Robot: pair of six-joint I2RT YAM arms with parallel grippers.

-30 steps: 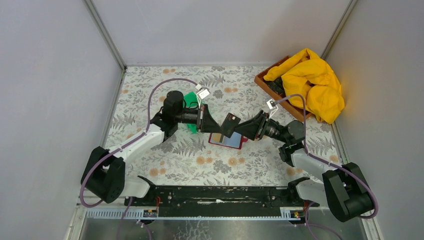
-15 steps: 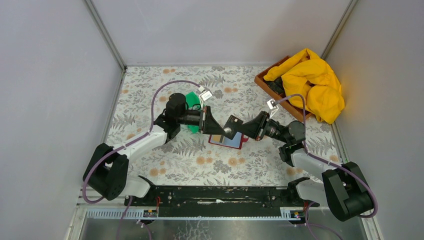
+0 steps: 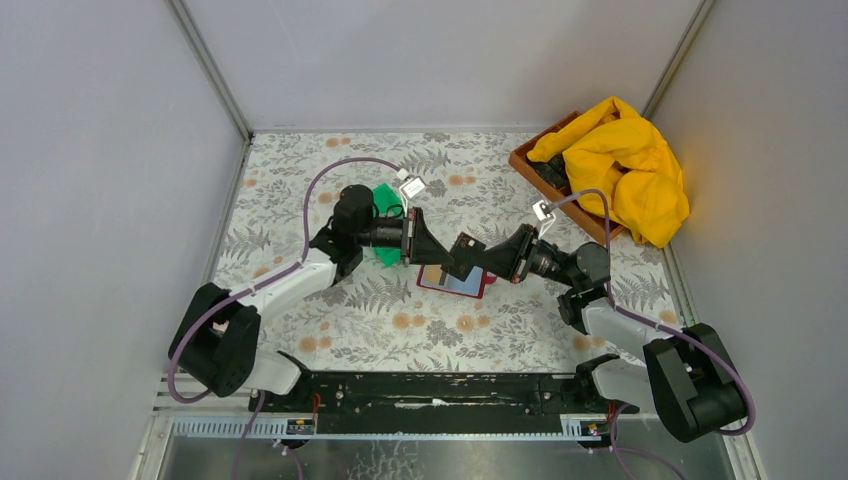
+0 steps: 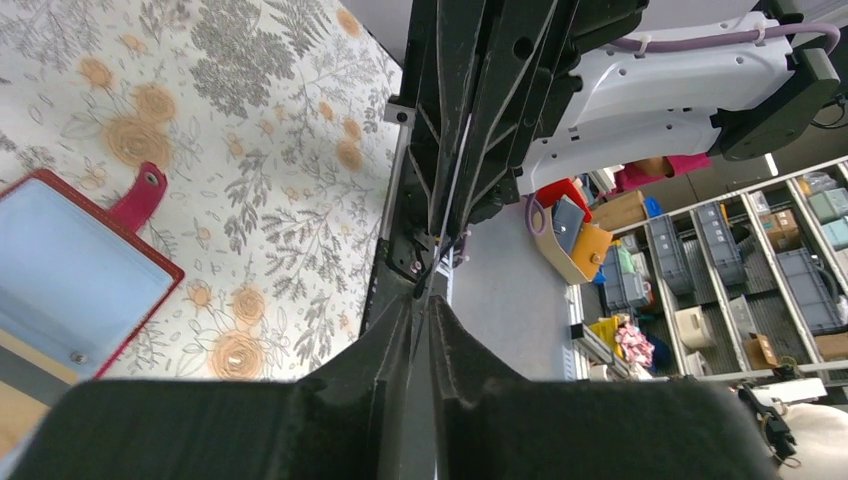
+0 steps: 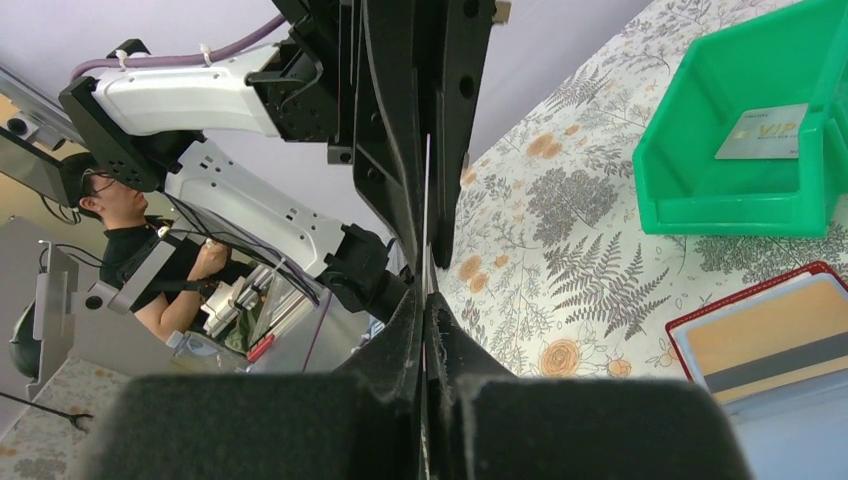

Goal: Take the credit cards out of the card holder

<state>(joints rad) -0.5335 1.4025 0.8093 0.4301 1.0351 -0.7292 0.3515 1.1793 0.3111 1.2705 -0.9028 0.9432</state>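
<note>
Green plastic bin (image 3: 383, 198) at far left has one silver card (image 5: 765, 133) lying in it. Left gripper (image 4: 420, 305) comes next, jaws a narrow slit around a thin credit card (image 5: 427, 210) held edge-on in the air; whether it is pinching, cannot tell. Right gripper (image 5: 424, 295) is clamped tight on the same card from the other side. Likely a hand-off: only one claw should grip when they part, pulling along the card's plane, no twist. Both arms reach inward, forearms near level, tips meeting high above the open red card holder (image 3: 455, 283), with a gold-tan card (image 5: 765, 345) in its sleeve.
</note>
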